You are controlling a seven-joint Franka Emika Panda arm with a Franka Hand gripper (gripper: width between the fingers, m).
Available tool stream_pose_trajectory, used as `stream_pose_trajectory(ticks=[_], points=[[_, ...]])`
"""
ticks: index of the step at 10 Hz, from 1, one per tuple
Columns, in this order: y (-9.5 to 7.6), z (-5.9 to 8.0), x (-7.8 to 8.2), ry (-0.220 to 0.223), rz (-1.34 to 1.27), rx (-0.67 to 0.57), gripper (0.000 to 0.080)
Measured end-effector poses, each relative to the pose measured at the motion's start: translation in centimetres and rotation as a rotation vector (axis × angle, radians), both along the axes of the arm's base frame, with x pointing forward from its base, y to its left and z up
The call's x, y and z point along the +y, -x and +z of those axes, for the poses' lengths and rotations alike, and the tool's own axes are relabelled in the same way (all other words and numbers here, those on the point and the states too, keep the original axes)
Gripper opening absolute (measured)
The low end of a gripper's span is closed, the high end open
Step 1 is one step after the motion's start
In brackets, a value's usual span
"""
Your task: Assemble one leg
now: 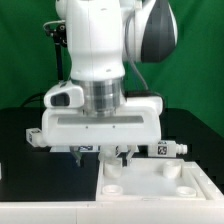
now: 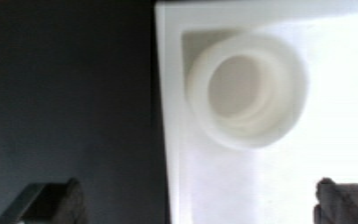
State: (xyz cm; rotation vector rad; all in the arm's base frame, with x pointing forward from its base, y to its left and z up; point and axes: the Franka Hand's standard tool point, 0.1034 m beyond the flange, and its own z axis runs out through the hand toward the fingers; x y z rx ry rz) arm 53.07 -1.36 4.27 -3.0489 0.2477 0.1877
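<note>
A white leg [image 1: 167, 150] with black-and-white tags lies on the black table at the exterior view's right, just behind the tabletop [image 1: 190, 185]. The large flat white tabletop has round corner holes; one hole [image 2: 247, 98] fills the wrist view. My gripper [image 1: 103, 156] hangs low over the tabletop's corner at the exterior view's left. It is open and empty, and the leg lies apart from it. In the wrist view my gripper [image 2: 197, 202] has its dark fingertips [image 2: 51, 203] wide apart, astride the tabletop's edge [image 2: 165, 150]. One is over black table, the other over white tabletop.
The black table [image 1: 30, 165] lies to the exterior view's left of the tabletop. A white shape [image 1: 8, 188] shows at the lower left edge; I cannot tell what it is. The arm's bulk hides the middle of the table behind it.
</note>
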Motion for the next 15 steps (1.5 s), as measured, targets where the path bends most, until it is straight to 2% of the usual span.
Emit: stream_pose_trajectory(ticks=[2,3,5,6,9,10,15], points=[[1.3,2.2,2.2,-0.002,-0.048,0.003,0.0649],[0.8,2.3,2.5,0.007,-0.051,-0.031,0.0649],[0.9,2.1,2.5,0.006,-0.047,-0.028,0.0649],[1.1,2.2,2.9,0.009,-0.085,-0.024,0.0649],[4.5,2.4,8.2,0.028,-0.232,0.019,0.0649],[4.9,2.3,9.3,0.035,-0.267,0.033,0.0649],[4.8,1.8,9.0,0.031,-0.274,0.031,0.0649]])
